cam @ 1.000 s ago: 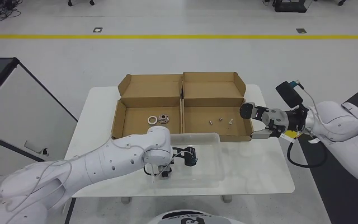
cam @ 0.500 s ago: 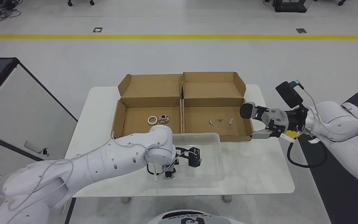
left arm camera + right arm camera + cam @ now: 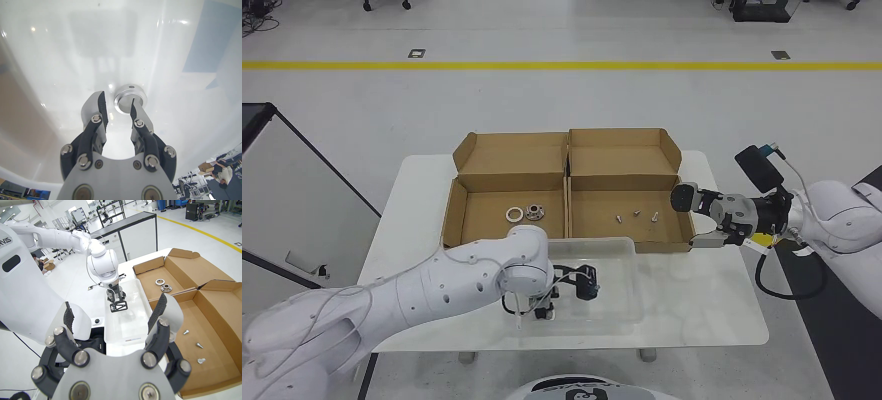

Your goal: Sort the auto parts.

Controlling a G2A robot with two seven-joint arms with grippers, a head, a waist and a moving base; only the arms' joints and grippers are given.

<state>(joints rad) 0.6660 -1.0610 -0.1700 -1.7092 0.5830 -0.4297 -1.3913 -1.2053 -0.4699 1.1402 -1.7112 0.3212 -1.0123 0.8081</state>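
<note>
A silver metal ring [image 3: 130, 99] lies on the floor of the clear plastic tray [image 3: 612, 241]. My left gripper [image 3: 117, 96] is down in the tray [image 3: 75, 56] and open, with one fingertip inside the ring's hole and the other outside its wall. From above, the left gripper [image 3: 541, 307] is at the tray's left part. My right gripper [image 3: 692, 218] hangs open and holds nothing, just off the right wall of the right cardboard box [image 3: 627, 190]. The right gripper [image 3: 116, 301] looks across the tray [image 3: 132, 336].
The left cardboard box [image 3: 482, 215] holds a ring [image 3: 513, 212] and a flanged hub [image 3: 533, 210]. The right box holds three small bolts [image 3: 638, 213]. Both boxes stand behind the tray with their lids open. White table [image 3: 712, 310] shows to the tray's right.
The left wrist shifted slightly right and back again inside the tray. The right arm has kept still.
</note>
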